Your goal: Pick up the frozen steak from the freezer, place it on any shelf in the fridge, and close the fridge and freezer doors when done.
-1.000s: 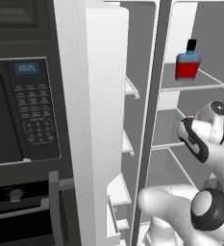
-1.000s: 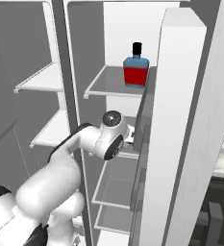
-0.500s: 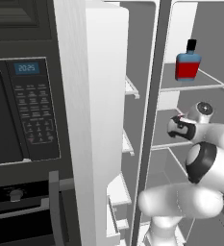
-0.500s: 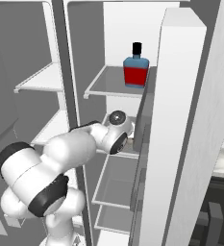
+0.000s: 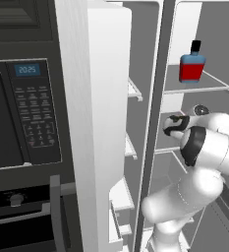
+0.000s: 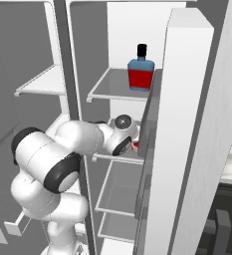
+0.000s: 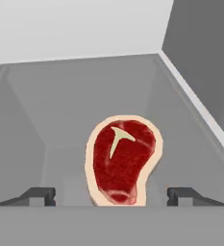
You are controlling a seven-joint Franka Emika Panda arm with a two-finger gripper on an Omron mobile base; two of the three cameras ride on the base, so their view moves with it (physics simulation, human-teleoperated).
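Hand (image 7: 111, 194) wide open, tips either side of steak (image 7: 121, 161) lying flat on fridge shelf (image 7: 60, 120), centre-bottom of frame. Prob. just released, hard to tell. Next: back out, shut both doors.

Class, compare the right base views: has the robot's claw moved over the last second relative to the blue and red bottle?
Yes. The claw has pushed further right and deeper onto the shelf below the blue and red bottle, its fingers now spread either side of the red steak.

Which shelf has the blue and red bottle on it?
The top fridge shelf holds the bottle. The shelf below it has the steak instead, lying between the open gripper's fingertips.
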